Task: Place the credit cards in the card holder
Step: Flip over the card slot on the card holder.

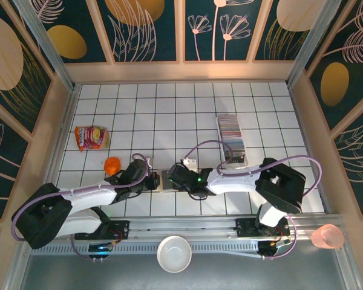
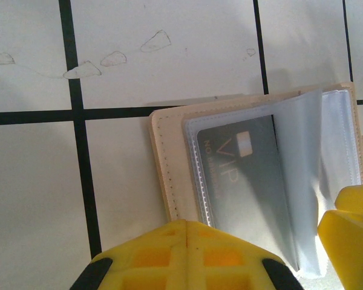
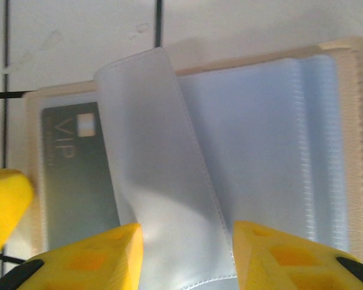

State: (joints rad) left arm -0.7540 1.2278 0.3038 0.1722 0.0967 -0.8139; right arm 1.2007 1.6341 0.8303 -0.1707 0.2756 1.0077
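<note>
The white tiled table (image 1: 272,103) with black grid lines carries everything. The left arm (image 1: 91,194) and the right arm (image 1: 236,180), both white and black, stretch from the near edge and meet at the table's near middle. A long clear plastic tray (image 1: 237,159) lies farther out, right of centre, with the packed row of thin mixed-colour credit cards (image 1: 228,128) standing in its far part.

The small tan-beige folding card holder (image 2: 168,175) lies open on the table between the two end effectors, with its clear plastic sleeves facing up. The left end effector (image 2: 184,228) has its yellow fingers pressed together with no gap. Its tip is over the holder's left edge, and contact cannot be told. The right end effector (image 3: 186,234) has its yellow fingers spread apart, and a loose clear sleeve leaf (image 3: 151,151) rises between them. One grey card (image 2: 242,175) marked VIP sits inside a sleeve on the left half.
</note>
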